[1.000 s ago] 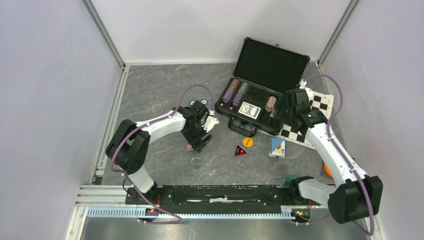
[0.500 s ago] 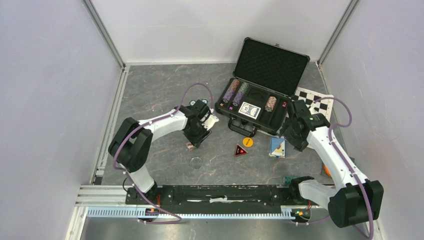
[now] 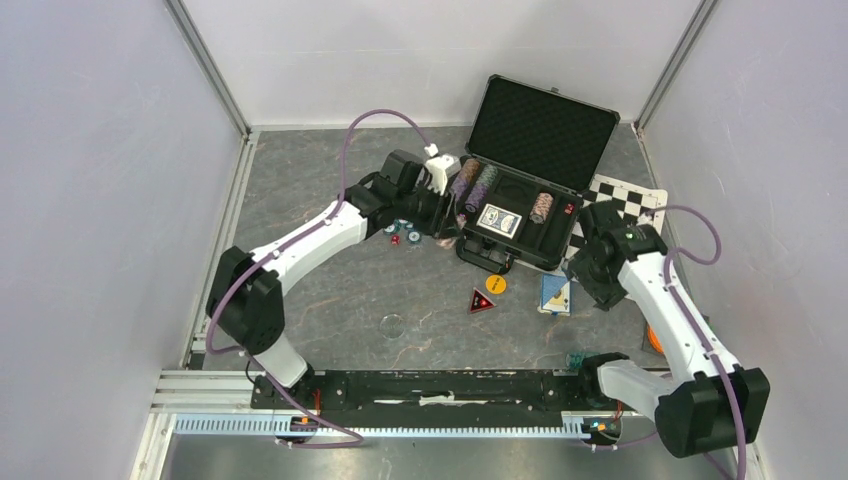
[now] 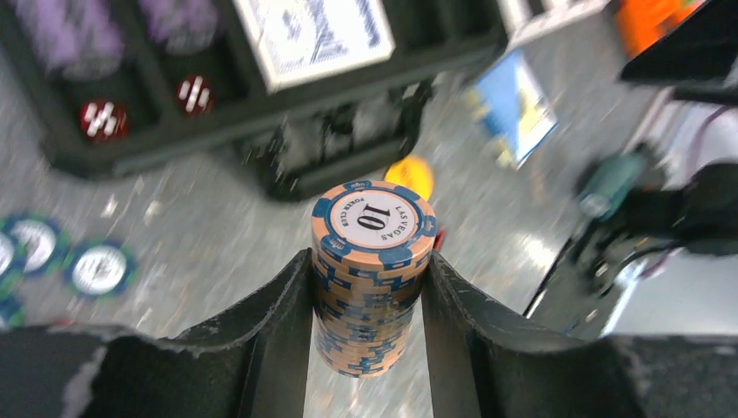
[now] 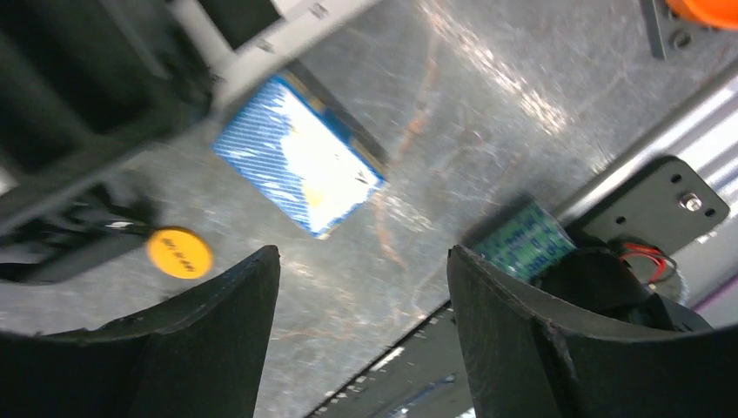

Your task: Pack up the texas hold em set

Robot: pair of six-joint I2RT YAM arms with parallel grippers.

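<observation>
In the open case [image 3: 540, 125], near to far: card deck [image 3: 499, 219] in the middle tray, lone chip stack [image 3: 541, 207] at its 3 o'clock, two purple chip rows [image 3: 472, 183] at its 10 o'clock; lid raised at 12.

On the bench [image 3: 320, 190], at the case's 6 o'clock: red triangle [image 3: 481, 300], orange button [image 3: 496, 283], blue deck [image 3: 555, 294]. At 9 o'clock: loose chips [image 3: 412, 236].

Grips an orange-and-blue chip stack [image 4: 374, 222] in the clenched left claw [image 4: 369, 287], arm stretched to the case's 9 o'clock edge. Hangs the right claw [image 5: 361, 261] released, just above the blue deck.
</observation>
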